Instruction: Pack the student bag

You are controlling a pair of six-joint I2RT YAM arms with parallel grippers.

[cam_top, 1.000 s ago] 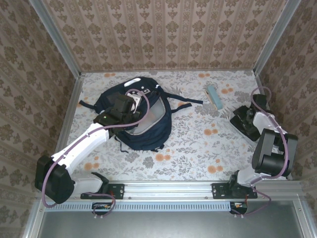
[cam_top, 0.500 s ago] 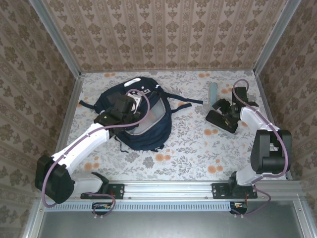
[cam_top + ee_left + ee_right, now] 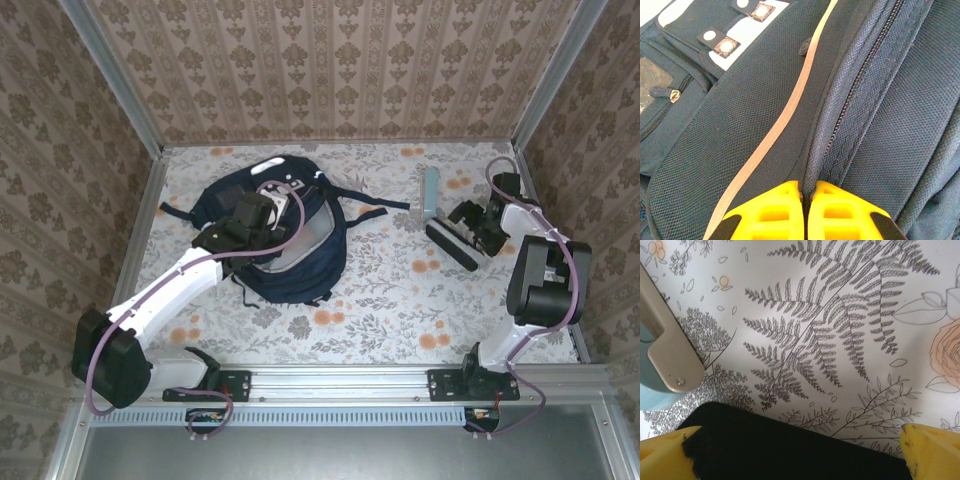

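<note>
1. the student bag (image 3: 300, 275) lies flat on the left half of the flowered surface (image 3: 380, 290), its main compartment gaping and showing a pale lining, and its navy straps trailing out to the right.
2. the left arm (image 3: 170, 285) reaches up from the near left corner to the bag's open mouth.
3. the left fingers (image 3: 770, 215) are pressed together on a ridge of the bag's navy fabric right beside the zip (image 3: 860, 85). a thin pale stripe (image 3: 790, 105) runs along the mesh panel next to it.
4. further up in the left wrist view, the bag's white patches with pale-studded dark tabs (image 3: 727, 45) sit above a small front pocket.
5. the right arm (image 3: 545, 280) bends over the far right part of the surface.
6. the right fingers (image 3: 925, 450) stand wide apart, one at each end of the near edge of a black book (image 3: 452, 243) that is tipped up. i cannot tell whether they touch it.
7. a pale blue and beige object (image 3: 429, 192) lies just beyond the book, well apart from the bag. the right wrist view shows its rounded beige end (image 3: 670, 360) close to the book's corner.
</note>
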